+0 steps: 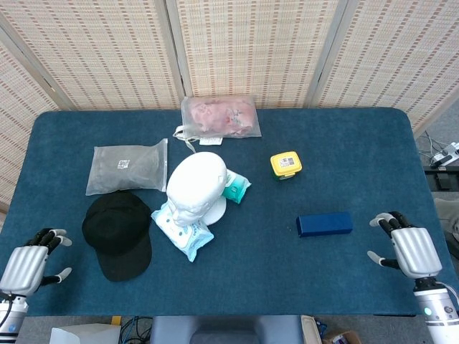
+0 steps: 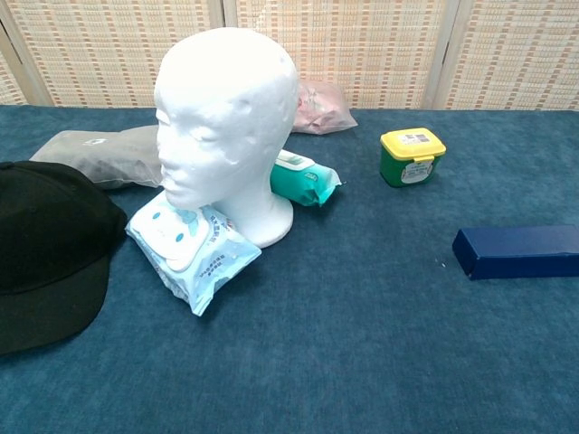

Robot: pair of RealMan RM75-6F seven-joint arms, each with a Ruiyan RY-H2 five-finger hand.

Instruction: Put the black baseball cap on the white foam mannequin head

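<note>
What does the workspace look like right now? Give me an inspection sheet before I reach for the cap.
Surface: blue carpeted table, flat.
Job's things: black baseball cap lying on the table near the left front, not held; white foam mannequin head upright at the centre, bare.
Clutter: light blue wipes pack against the head's base; teal wipes pack beside it; grey bagged item; pink bagged item; yellow-lidded green tub; dark blue rectangular box.
Hands: left hand at the front left edge, holding nothing; right hand at the front right edge, holding nothing.
Cables: some beyond the table's right edge.
Surroundings: woven folding screen behind.
</note>
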